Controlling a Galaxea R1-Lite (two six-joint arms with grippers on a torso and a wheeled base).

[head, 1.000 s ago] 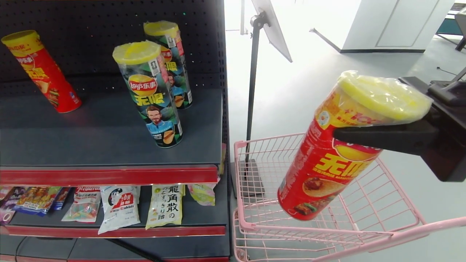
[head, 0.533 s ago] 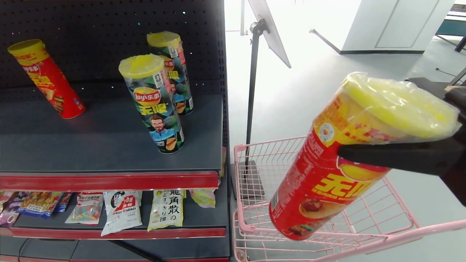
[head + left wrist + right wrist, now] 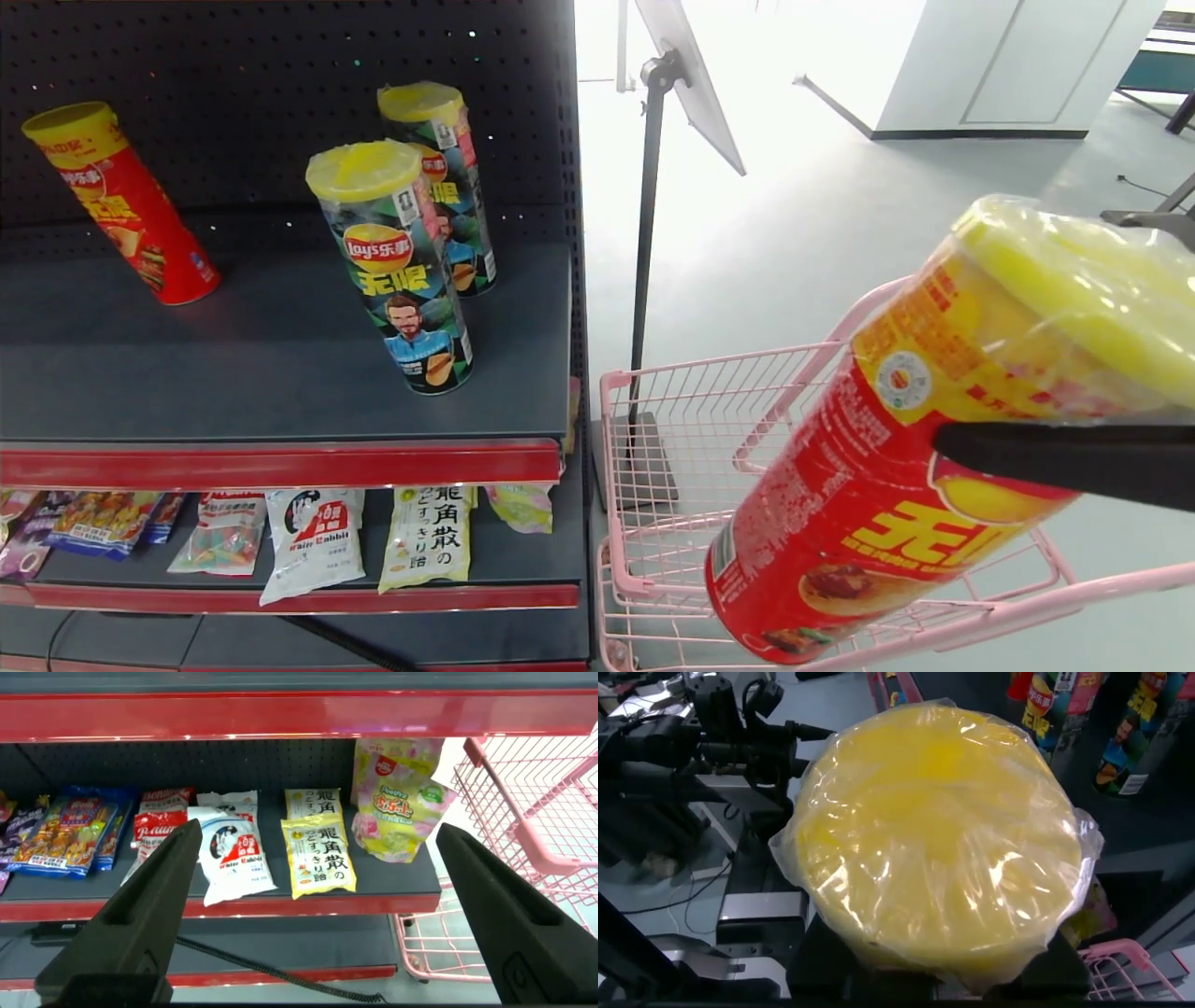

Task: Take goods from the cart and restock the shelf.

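My right gripper (image 3: 1046, 453) is shut on a tall red chip can (image 3: 896, 476) with a yellow lid (image 3: 938, 831), held tilted above the pink wire cart (image 3: 691, 420). One black finger (image 3: 1064, 462) crosses the can below its lid. On the dark shelf board (image 3: 233, 373) stand two green chip cans (image 3: 401, 271) and, at the far left, another red can (image 3: 117, 201) leaning back. My left gripper (image 3: 318, 905) is open, low in front of the lower shelf, with nothing between its fingers (image 3: 140, 915).
The lower shelf (image 3: 280, 896) holds several snack bags propped upright. A black stand pole (image 3: 644, 233) rises between the shelf's right end and the cart. The shelf board has free room between the left red can and the green cans.
The held red can has risen and come closer to the camera, towards the right. The head view shifted slightly upward early on. The shelf's cans stay put.
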